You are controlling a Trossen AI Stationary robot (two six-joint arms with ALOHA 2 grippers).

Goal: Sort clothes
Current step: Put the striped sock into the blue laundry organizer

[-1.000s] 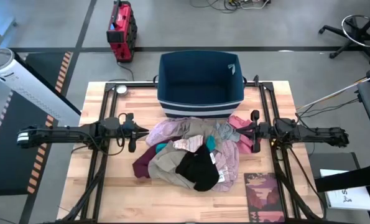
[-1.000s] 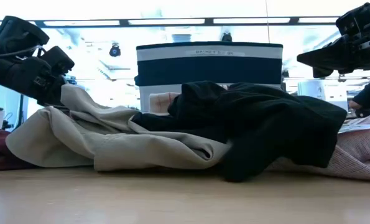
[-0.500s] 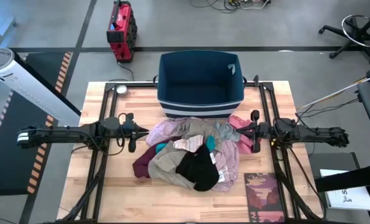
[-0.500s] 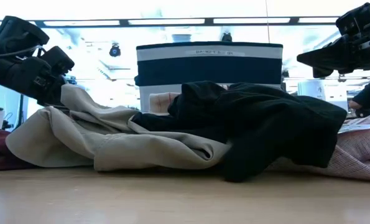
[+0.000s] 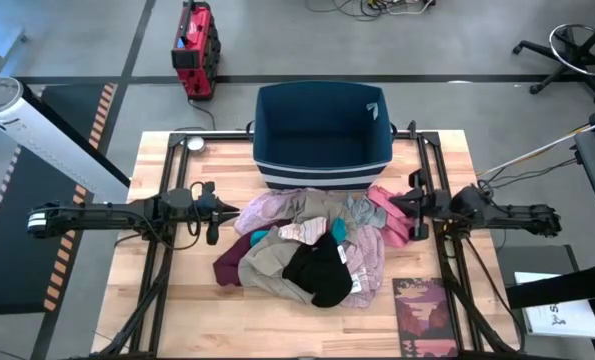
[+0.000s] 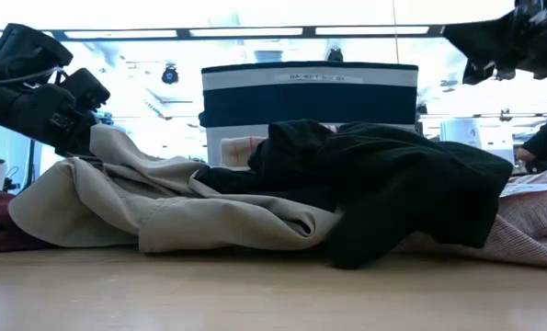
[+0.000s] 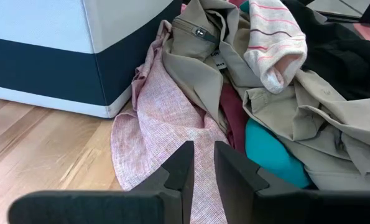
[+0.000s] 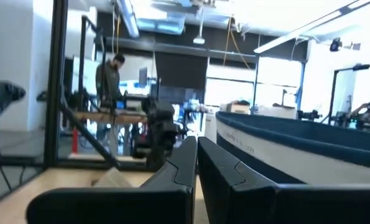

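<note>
High view: clothes (image 5: 312, 245) heaped against bin (image 5: 322, 135). Left gripper (image 5: 213, 215) narrowly parted, right gripper (image 5: 409, 208) closed, nothing held. Risk: 2 tangled garments dragged together.

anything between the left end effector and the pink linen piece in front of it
Nothing visible does. The left end effector points straight at the pink linen garment with open space between; the blue bin stands off to one side.

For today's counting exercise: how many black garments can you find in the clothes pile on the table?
1. The black garment lies on the pile's near side, draped over the tan garment, in front of the dark blue bin. Others may be buried beneath the pile.
</note>
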